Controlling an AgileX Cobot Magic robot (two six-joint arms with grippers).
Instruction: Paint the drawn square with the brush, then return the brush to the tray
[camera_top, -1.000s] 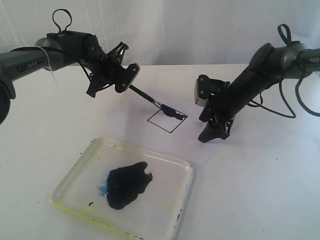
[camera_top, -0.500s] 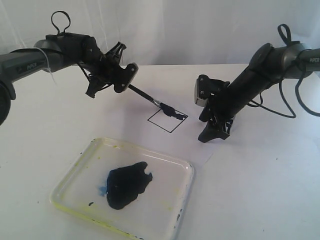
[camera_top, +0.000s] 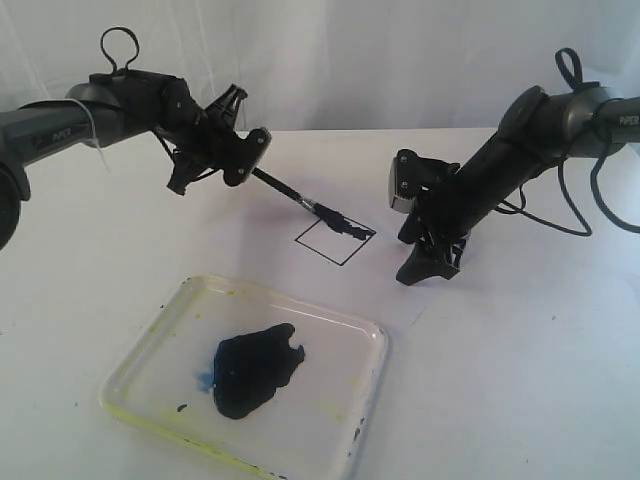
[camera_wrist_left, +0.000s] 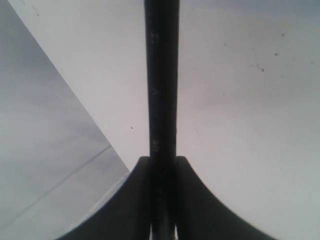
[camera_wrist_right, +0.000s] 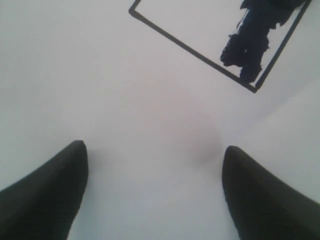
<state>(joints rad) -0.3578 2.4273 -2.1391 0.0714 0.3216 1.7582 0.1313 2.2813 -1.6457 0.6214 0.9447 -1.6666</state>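
The drawn square (camera_top: 335, 241) lies on white paper at mid-table, with a streak of dark paint along its far right side (camera_wrist_right: 252, 37). My left gripper (camera_top: 250, 160) is shut on the brush (camera_top: 290, 193), whose dark handle slants down to the right. The silver ferrule (camera_top: 312, 207) is just outside the square, and the dark tip lies on the paint streak inside it. In the left wrist view the handle (camera_wrist_left: 161, 85) runs straight out from between the closed fingers. My right gripper (camera_top: 430, 265) stands open over the paper just right of the square, holding nothing. The tray (camera_top: 370, 345) sits near the front with its dark puddle (camera_top: 255, 368).
The table's edge (camera_wrist_left: 75, 95) shows against the grey curtain in the left wrist view. A black cable (camera_top: 575, 200) loops behind the right arm. Small paint specks (camera_top: 181, 407) dot the tray floor.
The left gripper has moved slightly to the left, pulling the brush with it, so the tip sits slightly further left on the streak. The right arm has not moved.
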